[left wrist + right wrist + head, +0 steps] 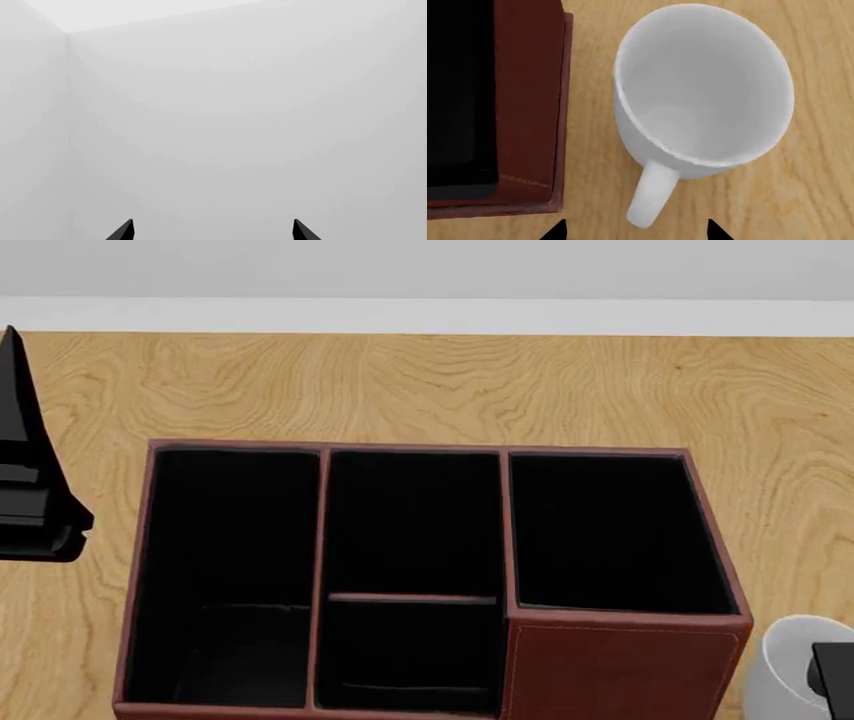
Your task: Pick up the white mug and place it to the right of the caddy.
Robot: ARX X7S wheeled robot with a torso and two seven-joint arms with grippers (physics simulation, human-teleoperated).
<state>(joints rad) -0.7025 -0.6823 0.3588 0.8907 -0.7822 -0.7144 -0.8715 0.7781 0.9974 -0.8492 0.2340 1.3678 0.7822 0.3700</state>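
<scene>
Tabletop [441,390]: light wood, wavy grain with looping figure, running to a straight far edge in the head view. Same surface in the right wrist view [814,200], grain showing as long parallel streaks.

Wall [427,265]: plain pale grey behind the tabletop, with a lighter white band along its base where it meets the wood.

Left wrist view: blank pale grey walls [253,130] meeting at a corner, brighter ceiling patch above.
</scene>
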